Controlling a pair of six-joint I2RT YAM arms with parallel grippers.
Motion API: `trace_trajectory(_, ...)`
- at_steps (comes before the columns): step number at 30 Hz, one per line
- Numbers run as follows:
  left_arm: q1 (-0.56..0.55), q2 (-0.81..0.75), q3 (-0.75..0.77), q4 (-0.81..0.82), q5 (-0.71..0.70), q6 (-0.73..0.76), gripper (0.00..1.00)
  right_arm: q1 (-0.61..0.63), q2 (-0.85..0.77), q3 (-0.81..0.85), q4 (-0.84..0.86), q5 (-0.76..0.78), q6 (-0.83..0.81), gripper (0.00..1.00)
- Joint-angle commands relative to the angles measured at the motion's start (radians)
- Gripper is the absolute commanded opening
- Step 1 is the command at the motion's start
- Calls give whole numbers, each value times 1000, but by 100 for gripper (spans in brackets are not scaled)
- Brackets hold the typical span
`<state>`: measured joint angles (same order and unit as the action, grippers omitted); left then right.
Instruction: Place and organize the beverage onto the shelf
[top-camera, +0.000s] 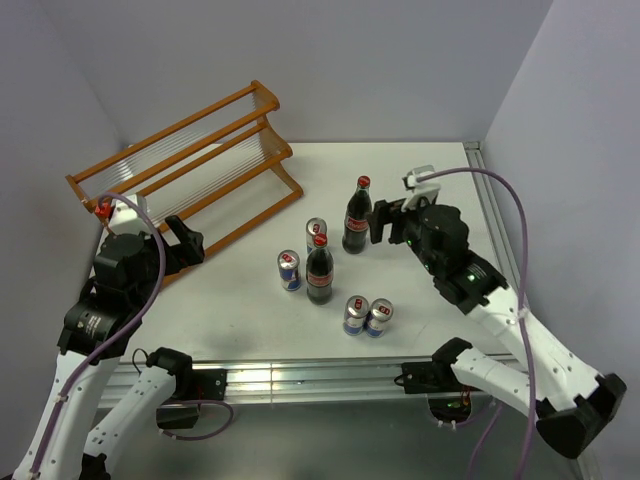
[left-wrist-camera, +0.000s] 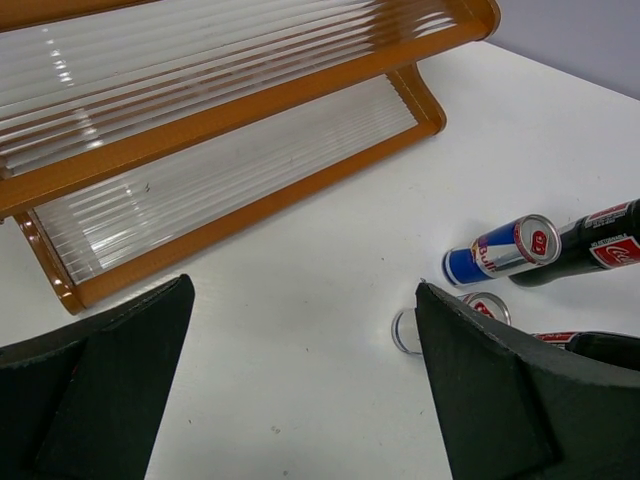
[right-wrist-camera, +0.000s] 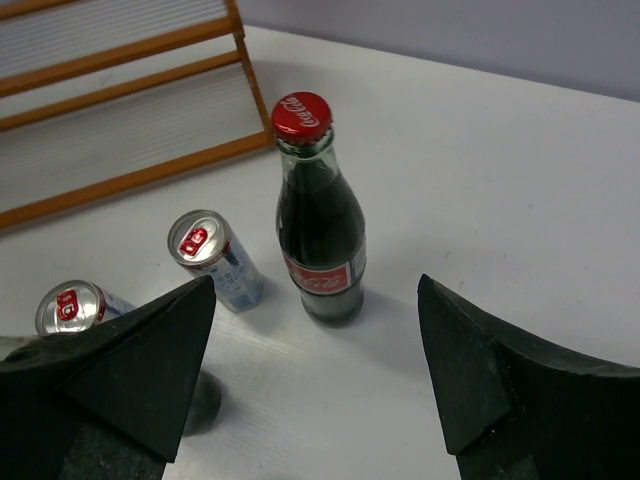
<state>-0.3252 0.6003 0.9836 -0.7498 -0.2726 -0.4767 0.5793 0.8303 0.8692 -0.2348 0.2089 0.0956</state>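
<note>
The shelf (top-camera: 190, 165), an orange-brown slanted rack with clear ribbed panels, stands at the back left and is bare. Two cola bottles (top-camera: 357, 217) (top-camera: 319, 270) stand upright mid-table. Cans stand by them: one (top-camera: 316, 232) between the bottles, one (top-camera: 290, 271) to the left, and a pair (top-camera: 356, 315) (top-camera: 380, 317) in front. My left gripper (top-camera: 188, 242) is open and empty beside the shelf's near end; in its wrist view (left-wrist-camera: 303, 300) it hovers over bare table. My right gripper (top-camera: 382, 222) is open, just right of the far bottle (right-wrist-camera: 318, 215), which stands ahead between its fingers (right-wrist-camera: 316, 300), untouched.
The white table (top-camera: 440, 200) is walled at the back and both sides. The shelf's lower tiers (left-wrist-camera: 230, 110) fill the top of the left wrist view, with a can (left-wrist-camera: 505, 250) and a bottle (left-wrist-camera: 600, 240) at the right. The right wrist view shows two cans (right-wrist-camera: 215, 260) (right-wrist-camera: 75, 308).
</note>
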Motion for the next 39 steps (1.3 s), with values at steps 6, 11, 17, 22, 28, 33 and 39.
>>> trace_trajectory(6,-3,12,23,17,33,-2,99,-68,186,-4,359,-175,-48,83)
trace_trajectory(11,-3,13,33,6,35,7,100,-79,283,13,452,-180,-63,76)
trace_trajectory(17,-3,18,38,3,45,13,100,-84,360,39,505,-184,-65,48)
trace_trajectory(22,-3,33,41,6,62,21,100,-84,395,63,516,-235,-85,36)
trace_trajectory(28,-3,47,32,15,69,26,100,-84,431,76,538,-243,-120,24)
trace_trajectory(33,-3,56,32,32,84,27,100,-84,429,76,583,-284,-128,0)
trace_trajectory(39,-3,119,78,76,138,23,99,-84,417,118,638,-325,-128,0)
